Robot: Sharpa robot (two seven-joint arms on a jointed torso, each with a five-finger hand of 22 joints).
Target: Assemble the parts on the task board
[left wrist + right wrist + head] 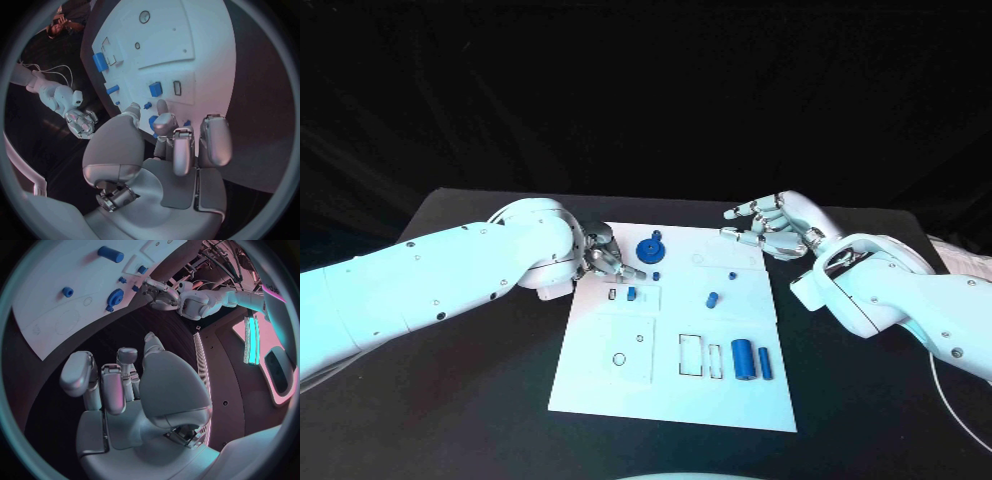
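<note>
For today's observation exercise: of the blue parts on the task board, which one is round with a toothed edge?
The blue gear near the board's far edge, just beside the left hand. The other blue parts are plain cylinders, blocks or small pegs.

White task board flat mid-table, blue gear-like part near its far edge, small blue pieces mid-board, two blue cylinders lying side by side near right edge

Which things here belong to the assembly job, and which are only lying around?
Job: task board; blue gear; blue block; small peg; two blue cylinders; left hand; right hand.

Lying about: black table; white cable.
</note>
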